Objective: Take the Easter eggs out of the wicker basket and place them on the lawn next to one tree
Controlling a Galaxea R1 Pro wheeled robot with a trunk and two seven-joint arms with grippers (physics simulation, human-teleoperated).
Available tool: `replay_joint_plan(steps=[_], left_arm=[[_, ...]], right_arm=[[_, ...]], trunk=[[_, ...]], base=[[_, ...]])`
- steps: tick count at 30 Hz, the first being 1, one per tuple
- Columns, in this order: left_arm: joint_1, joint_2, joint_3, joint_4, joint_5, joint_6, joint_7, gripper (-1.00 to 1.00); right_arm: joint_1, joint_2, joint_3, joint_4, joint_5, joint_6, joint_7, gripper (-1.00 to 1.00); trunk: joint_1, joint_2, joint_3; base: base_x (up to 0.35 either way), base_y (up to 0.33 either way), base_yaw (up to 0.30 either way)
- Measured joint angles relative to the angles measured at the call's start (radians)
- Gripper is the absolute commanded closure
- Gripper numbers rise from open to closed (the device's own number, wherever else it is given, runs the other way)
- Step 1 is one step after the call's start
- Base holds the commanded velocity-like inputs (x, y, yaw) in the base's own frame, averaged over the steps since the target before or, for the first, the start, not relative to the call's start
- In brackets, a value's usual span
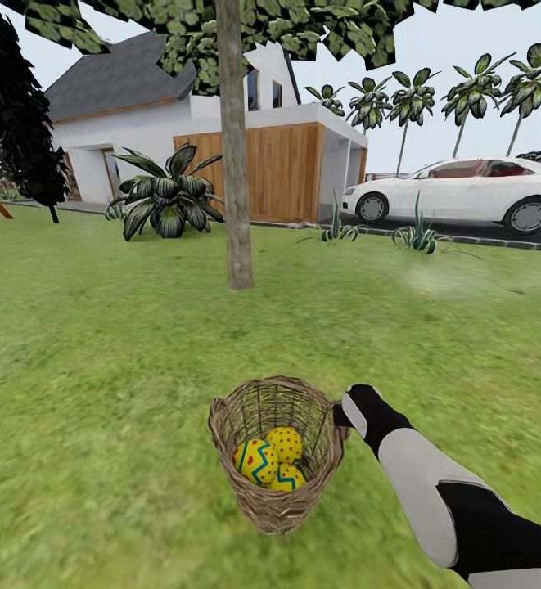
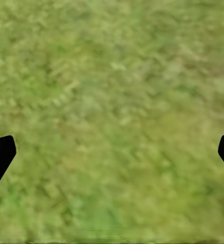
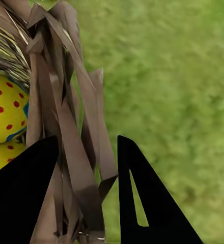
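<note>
My right gripper point(image 3: 86, 193) pinches the woven wicker basket point(image 1: 277, 499) rim. Left gripper point(image 2: 112, 157) spread wide, empty, over mottled grass point(image 2: 112, 76). Three dotted, zigzagged yellow eggs point(image 1: 268, 465) inside.

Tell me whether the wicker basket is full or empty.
Still full: three Easter eggs sit inside the wicker basket, none on the lawn.

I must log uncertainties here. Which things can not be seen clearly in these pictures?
- Head view: third Easter egg lies half hidden under the other two.
- Head view: wicker basket rim covers the right tool; grip unclear.
- Right wrist view: the basket's wicker wall hides most of the eggs.
- Left wrist view: lawn blurred.
</note>
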Motion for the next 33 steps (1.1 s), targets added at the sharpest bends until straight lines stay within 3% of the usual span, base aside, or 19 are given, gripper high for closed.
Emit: replay_joint_plan(steps=[33], left_arm=[[0.000, 0.000, 0.001, 0.014, -0.009, 0.001, 0.000, -1.00]], right_arm=[[0.001, 0.001, 0.009, -0.013, 0.000, -0.001, 0.005, 1.00]], trunk=[[-0.115, 0.210, 0.094]], base=[[0.000, 0.000, 0.000]])
